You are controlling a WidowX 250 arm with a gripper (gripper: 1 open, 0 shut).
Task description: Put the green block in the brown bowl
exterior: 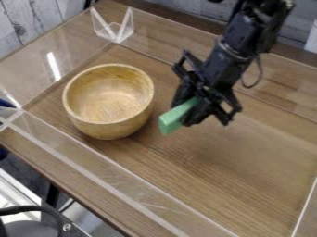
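The green block [175, 117] hangs tilted above the wooden table, just right of the brown bowl [109, 99]. My gripper [192, 106] is shut on the block's upper end, and the block's lower end sticks out toward the lower left. The black arm comes down from the upper right. The bowl's hollow holds nothing, and it sits left of centre on the table.
A clear plastic wall [74, 180] runs along the table's front and left edges. A small clear stand [114, 25] sits at the back left. Bare wood lies to the right of and in front of the arm.
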